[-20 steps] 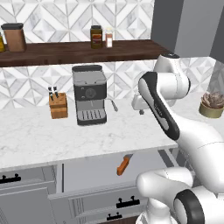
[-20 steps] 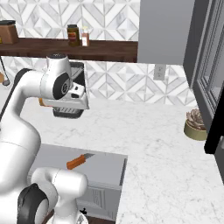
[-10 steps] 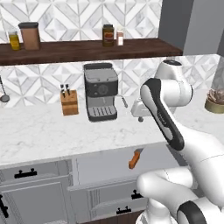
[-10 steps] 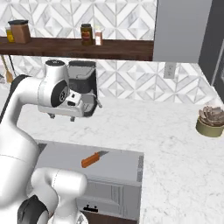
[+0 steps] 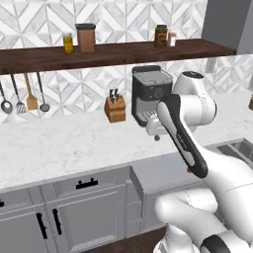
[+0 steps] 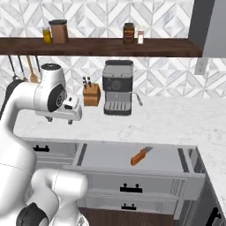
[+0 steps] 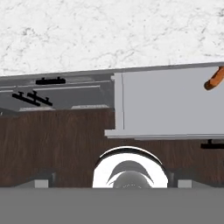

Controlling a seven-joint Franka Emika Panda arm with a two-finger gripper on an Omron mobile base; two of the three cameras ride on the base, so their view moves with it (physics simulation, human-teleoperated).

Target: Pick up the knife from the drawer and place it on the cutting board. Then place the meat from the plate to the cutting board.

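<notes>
While the drawer stands pulled out under the marbled counter, the knife lies diagonally on its flat grey floor, orange handle nearest. A wooden block and boxy coffee machine stand behind. The jaws are open.

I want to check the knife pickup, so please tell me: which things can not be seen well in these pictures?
- Knife: hand view, blade cut off by the right edge.
- Knife: left base view, the arm hides nearly all of it.
</notes>
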